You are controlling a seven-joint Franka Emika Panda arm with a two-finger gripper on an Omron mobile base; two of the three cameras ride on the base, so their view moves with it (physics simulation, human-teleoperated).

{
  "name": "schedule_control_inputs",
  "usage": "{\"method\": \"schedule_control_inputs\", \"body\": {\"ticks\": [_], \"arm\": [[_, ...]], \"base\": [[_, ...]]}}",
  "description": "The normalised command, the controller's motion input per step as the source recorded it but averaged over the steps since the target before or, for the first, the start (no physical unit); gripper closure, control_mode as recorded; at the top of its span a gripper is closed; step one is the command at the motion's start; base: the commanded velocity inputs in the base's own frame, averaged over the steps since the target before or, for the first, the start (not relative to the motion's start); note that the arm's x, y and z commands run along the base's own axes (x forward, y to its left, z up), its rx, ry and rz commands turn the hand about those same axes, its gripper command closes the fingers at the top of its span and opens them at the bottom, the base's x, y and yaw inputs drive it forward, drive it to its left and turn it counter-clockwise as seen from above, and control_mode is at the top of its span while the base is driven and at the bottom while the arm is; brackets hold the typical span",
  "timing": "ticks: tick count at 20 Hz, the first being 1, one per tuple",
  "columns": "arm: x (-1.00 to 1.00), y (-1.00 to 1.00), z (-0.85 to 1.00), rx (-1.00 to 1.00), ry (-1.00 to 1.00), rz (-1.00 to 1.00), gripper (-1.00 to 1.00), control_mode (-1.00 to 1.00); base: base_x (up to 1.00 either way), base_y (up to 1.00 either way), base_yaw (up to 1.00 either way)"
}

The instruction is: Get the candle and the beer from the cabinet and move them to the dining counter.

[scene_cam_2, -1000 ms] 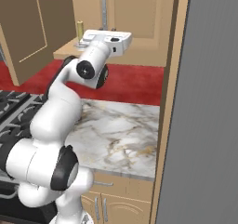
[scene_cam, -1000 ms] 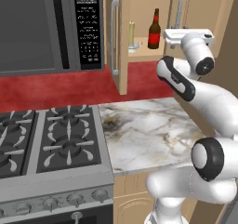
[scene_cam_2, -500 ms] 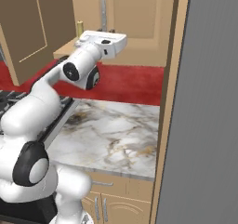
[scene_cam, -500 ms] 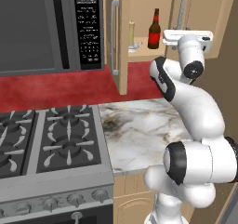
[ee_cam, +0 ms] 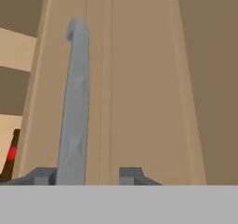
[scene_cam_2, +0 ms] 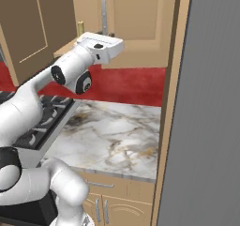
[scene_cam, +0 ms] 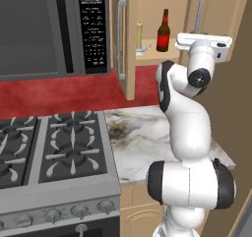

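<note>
Two dark fingertips of the claw (ee_cam: 88, 175) sit half open around the silver door handle (ee_cam: 74, 107), maybe gripping it (I cannot tell). Inside the cabinet (scene_cam: 147, 59), the glass beer (scene_cam: 163, 31) looks slippery and breakable; grab its fat middle. Beside it stands the light candle (scene_cam: 139, 34).

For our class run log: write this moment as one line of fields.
stage: at cabinet door | end effector: around the door handle | candle and beer: on cabinet shelf, untouched | next: probably open door wider
</note>
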Motion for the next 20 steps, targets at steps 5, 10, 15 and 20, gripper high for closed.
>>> {"method": "schedule_control_inputs", "body": {"ticks": [5,10,15,20], "arm": [[-0.75,-0.65,0.10,0.00,0.00,-0.08,1.00,-1.00],[-0.78,-0.68,0.10,0.00,0.00,-0.08,1.00,-1.00],[-0.74,-0.64,0.06,0.00,0.00,-0.06,1.00,-1.00],[-0.65,-0.59,0.07,0.00,0.00,-0.07,1.00,-1.00]], "base": [[0.00,0.00,0.00],[0.00,0.00,0.00],[0.00,0.00,0.00],[0.00,0.00,0.00]]}}
